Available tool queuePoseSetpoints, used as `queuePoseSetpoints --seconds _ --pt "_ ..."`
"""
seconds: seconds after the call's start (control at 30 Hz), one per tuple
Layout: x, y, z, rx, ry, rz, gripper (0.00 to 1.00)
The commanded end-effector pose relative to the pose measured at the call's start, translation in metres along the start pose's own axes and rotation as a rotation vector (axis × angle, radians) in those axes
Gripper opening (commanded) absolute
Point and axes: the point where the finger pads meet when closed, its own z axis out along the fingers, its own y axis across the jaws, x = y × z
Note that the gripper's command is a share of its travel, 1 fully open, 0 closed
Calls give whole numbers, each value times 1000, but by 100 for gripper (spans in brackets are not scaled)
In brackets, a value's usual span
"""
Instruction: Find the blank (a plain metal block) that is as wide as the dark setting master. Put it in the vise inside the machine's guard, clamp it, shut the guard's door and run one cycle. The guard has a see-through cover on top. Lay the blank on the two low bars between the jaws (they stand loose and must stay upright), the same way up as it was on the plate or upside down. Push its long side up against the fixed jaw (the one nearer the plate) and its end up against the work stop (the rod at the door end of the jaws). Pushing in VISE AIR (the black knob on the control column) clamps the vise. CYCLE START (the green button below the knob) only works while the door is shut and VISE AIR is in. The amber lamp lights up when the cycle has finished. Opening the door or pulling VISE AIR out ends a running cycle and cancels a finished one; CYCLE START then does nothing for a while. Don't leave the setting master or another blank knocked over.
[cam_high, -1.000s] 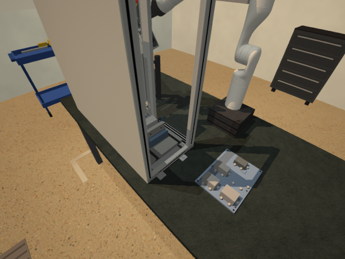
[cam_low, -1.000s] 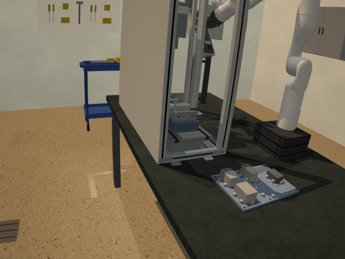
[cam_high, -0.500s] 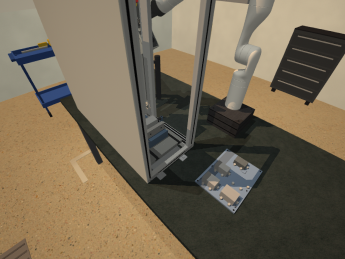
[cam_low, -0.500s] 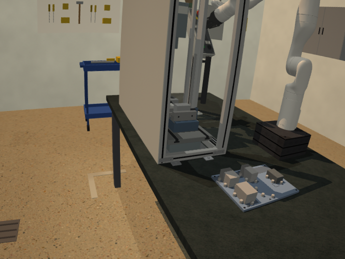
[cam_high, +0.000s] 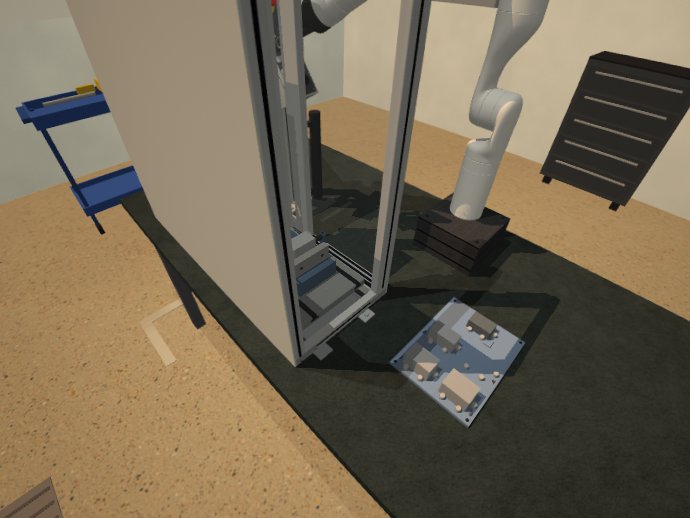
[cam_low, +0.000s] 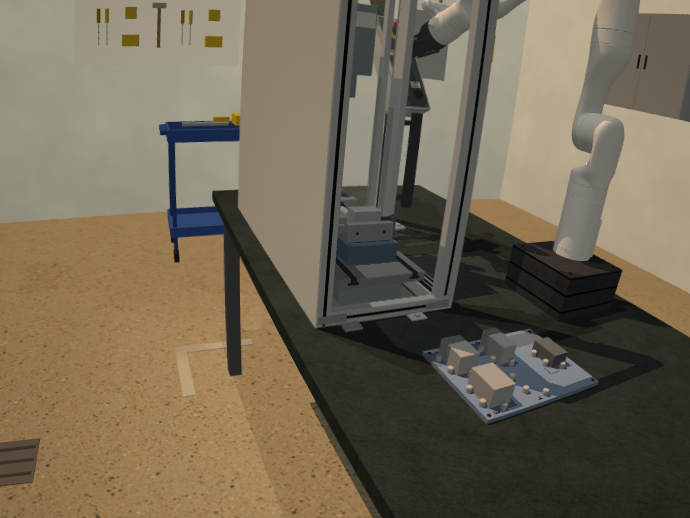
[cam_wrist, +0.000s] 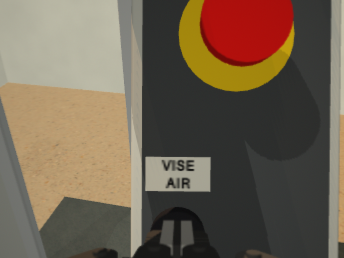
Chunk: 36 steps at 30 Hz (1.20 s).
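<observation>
In the wrist view my gripper (cam_wrist: 177, 240) is shut, its fingertips against the black VISE AIR knob (cam_wrist: 176, 212) on the dark control column (cam_wrist: 225, 150) (cam_low: 416, 92), just below the VISE AIR label (cam_wrist: 177, 174). A red button (cam_wrist: 245, 25) on a yellow ring sits higher on the column. The vise (cam_high: 312, 256) (cam_low: 365, 231) stands low inside the tall guard (cam_high: 183, 156) (cam_low: 284, 156); grey blocks show at its jaws, but I cannot tell a blank from the jaws. The plate (cam_high: 504, 345) (cam_low: 576, 380) holds several blocks, the darkest one (cam_high: 482, 323) (cam_low: 550, 350) at its far corner.
The arm's base stands on a dark block (cam_high: 462, 236) (cam_low: 562, 278) right of the guard. A blue cart (cam_high: 83, 189) (cam_low: 192, 220) stands beyond the table's left edge. A black drawer cabinet (cam_high: 618, 128) is at the far right.
</observation>
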Motion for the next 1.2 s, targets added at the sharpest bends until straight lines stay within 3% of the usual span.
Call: queuePoseSetpoints --seconds 0.0,0.07,0.47,0.63,1.03,1.17 --pt "1 0 -17 1 1 1 10" --pt "0 0 -29 1 1 1 10" --pt "0 0 -29 1 1 1 10" --pt "0 0 -59 1 1 1 10" --pt "0 0 -59 1 1 1 10" --pt "0 0 -81 1 1 1 10"
